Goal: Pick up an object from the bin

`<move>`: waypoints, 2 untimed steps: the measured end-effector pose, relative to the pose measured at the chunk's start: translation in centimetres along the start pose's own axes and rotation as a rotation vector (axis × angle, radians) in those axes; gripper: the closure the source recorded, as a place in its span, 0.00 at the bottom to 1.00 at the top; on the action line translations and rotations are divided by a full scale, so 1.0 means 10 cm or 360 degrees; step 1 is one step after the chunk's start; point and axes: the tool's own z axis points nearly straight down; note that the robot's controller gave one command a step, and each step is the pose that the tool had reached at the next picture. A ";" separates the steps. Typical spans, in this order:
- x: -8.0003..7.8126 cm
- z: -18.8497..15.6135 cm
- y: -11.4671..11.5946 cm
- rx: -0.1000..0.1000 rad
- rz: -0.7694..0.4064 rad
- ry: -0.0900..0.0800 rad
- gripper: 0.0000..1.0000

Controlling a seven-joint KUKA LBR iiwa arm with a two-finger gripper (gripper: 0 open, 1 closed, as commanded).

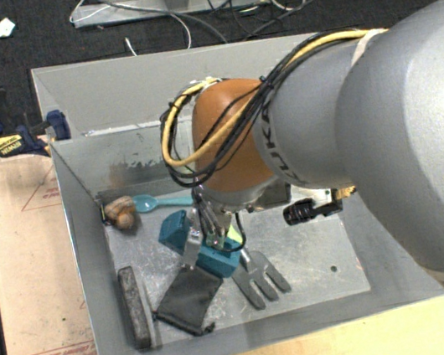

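Presently the gripper sits down at the teal block in the middle of the bin, whether clenched or released I cannot tell; the grasp step appears in hand, and the next move likely needs a confirmed hold before lifting.

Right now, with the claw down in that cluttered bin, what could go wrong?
The claw sits low among crowded things: a teal block, another teal piece and a grey fork lie close together. It might catch two at once, or grip just a corner that slips out. Lifting could also nudge the black pouch beside the teal piece.
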 end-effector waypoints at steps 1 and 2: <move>0.00 -0.19 0.00 0.0002 -0.0003 0.0003 1.00; 0.00 -0.31 0.00 0.0000 -0.0004 0.0002 1.00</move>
